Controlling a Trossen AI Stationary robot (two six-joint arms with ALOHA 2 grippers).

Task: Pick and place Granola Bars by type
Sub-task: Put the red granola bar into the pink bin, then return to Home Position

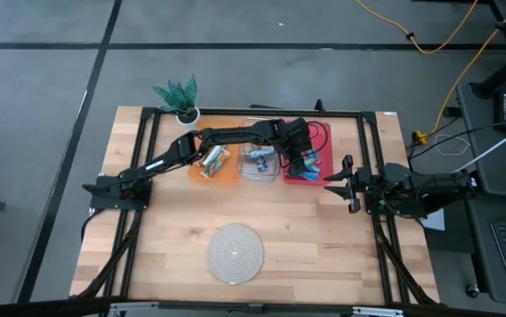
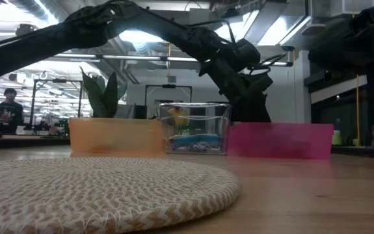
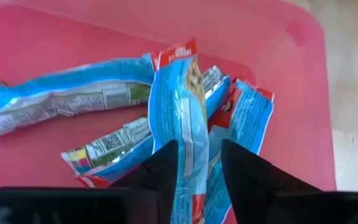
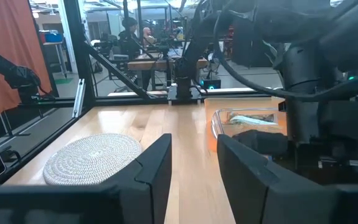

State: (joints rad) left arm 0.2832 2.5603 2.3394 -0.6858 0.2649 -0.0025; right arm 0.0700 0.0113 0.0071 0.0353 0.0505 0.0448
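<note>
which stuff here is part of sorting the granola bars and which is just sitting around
Part of the job:
blue bars in the red bin
clear bin
orange bin
left gripper over the red bin

Just lying about:
woven mat
potted plant
right gripper, waiting

Three bins stood in a row: one orange bin (image 1: 220,167), one clear bin (image 1: 260,165), one red bin (image 1: 309,173). Four blue bars (image 3: 182,118) lay in the red bin, counted from the left wrist view. Bars in the orange and clear bins were too small to count. One woven mat (image 1: 235,253). One potted plant (image 1: 180,97). Two arms, two grippers: left gripper (image 3: 197,168), right gripper (image 1: 341,182).
</note>
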